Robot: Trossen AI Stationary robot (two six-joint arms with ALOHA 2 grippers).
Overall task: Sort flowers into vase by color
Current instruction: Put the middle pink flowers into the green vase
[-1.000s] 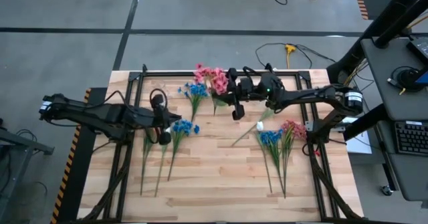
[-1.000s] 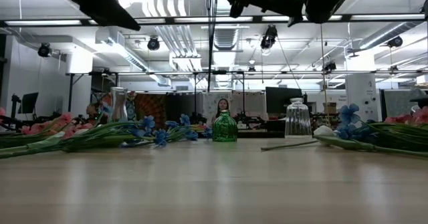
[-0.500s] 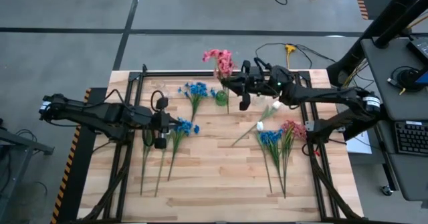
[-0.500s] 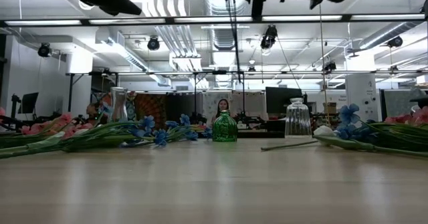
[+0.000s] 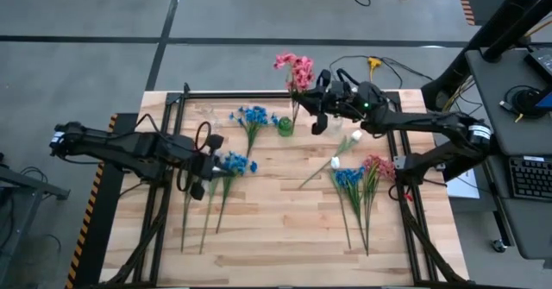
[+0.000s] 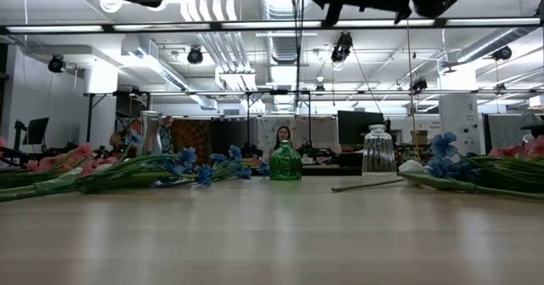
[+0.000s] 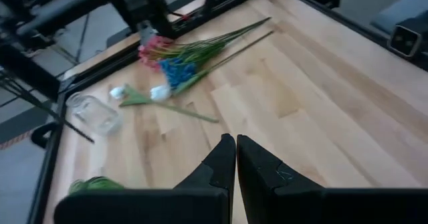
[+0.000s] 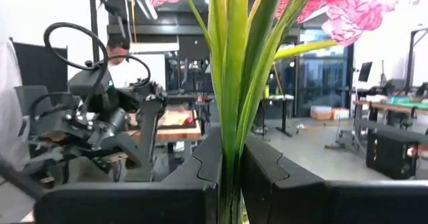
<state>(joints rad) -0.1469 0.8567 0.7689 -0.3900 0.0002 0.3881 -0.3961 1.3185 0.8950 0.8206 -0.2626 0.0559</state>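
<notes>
My left gripper (image 5: 197, 188) hangs pressed together and empty over the blue flowers (image 5: 235, 163) at the left of the bench (image 5: 285, 237). Farther right, more blue flowers (image 5: 253, 116) lie near the green vase (image 5: 285, 126). My right gripper (image 8: 227, 177) pinches the stems of the pink flowers (image 5: 295, 68), held upright above the bench's far edge, just beside that vase. A white bud (image 5: 335, 162) and a blue-and-pink bundle (image 5: 362, 172) lie at the right. I judge sorting barely begun: no vase holds flowers yet. The pink blooms look ruffled, on long green stems
</notes>
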